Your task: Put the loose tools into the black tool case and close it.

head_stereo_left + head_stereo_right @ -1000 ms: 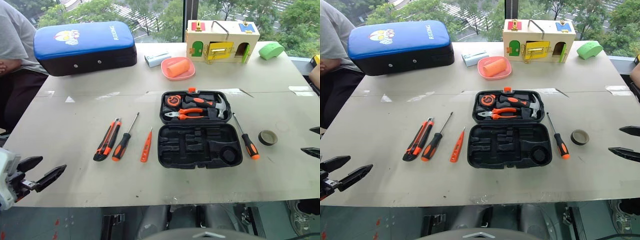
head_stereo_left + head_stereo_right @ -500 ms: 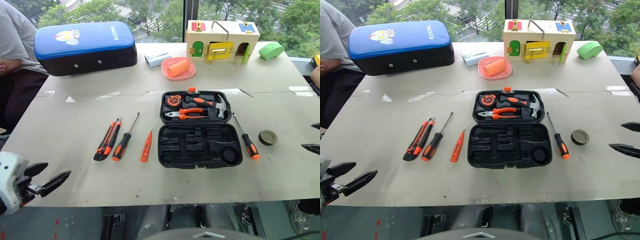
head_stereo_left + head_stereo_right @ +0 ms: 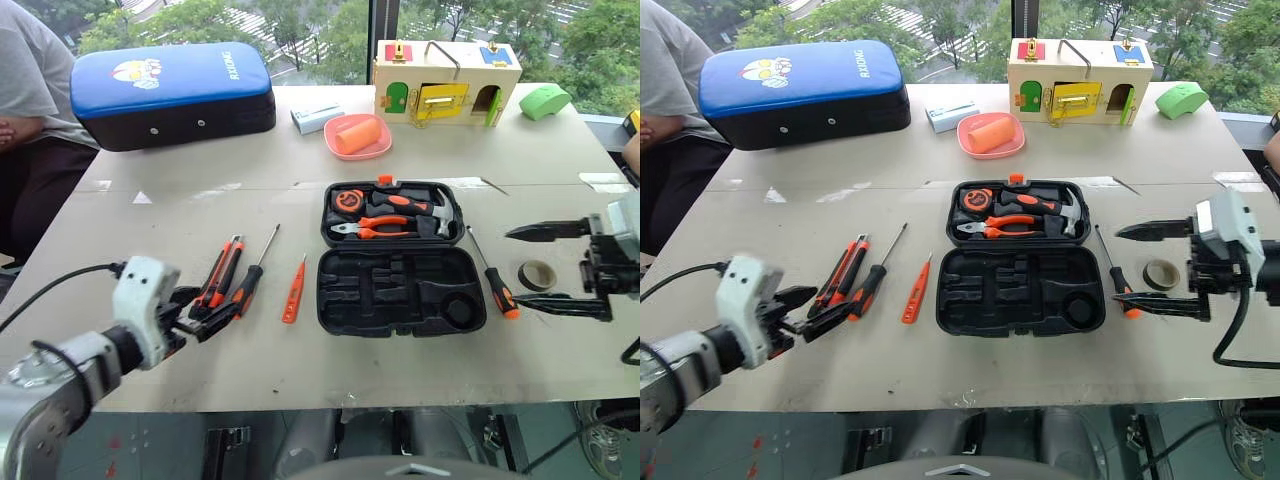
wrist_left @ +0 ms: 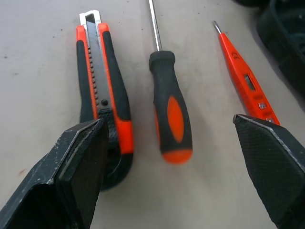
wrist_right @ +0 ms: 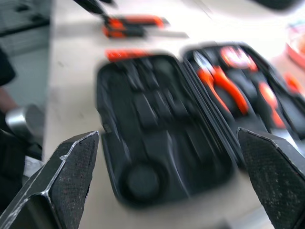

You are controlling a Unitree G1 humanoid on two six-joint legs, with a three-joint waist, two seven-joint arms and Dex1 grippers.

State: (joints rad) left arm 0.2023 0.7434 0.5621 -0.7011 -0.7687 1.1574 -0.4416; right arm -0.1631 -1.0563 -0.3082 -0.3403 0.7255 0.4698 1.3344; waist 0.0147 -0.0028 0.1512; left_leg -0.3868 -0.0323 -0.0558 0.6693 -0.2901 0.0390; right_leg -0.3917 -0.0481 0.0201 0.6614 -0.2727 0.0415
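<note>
The black tool case (image 3: 400, 292) lies open mid-table, its near half showing bare recesses and its far half (image 3: 391, 212) holding a hammer, pliers and a tape measure. To its left lie the utility knife (image 3: 218, 272), a screwdriver (image 3: 250, 282) and the slim orange tester (image 3: 293, 290). Another screwdriver (image 3: 496, 281) and the dark tape roll (image 3: 537, 275) lie to its right. My left gripper (image 3: 218, 302) stands open at the handle ends of the knife (image 4: 102, 90) and screwdriver (image 4: 170, 114). Open too, my right gripper (image 3: 513, 267) points left, spanning the right screwdriver, facing the case (image 5: 157, 138).
A blue-topped padded case (image 3: 170, 95) sits at the back left, beside a seated person (image 3: 25, 110). Along the back stand a white box (image 3: 315, 118), a pink dish (image 3: 356, 137), a wooden lock box (image 3: 445, 80) and a green object (image 3: 543, 100).
Both arms swung inward. The left gripper came from the front-left corner up to the knife and screwdriver handles. The right gripper came in from the right edge to beside the case.
</note>
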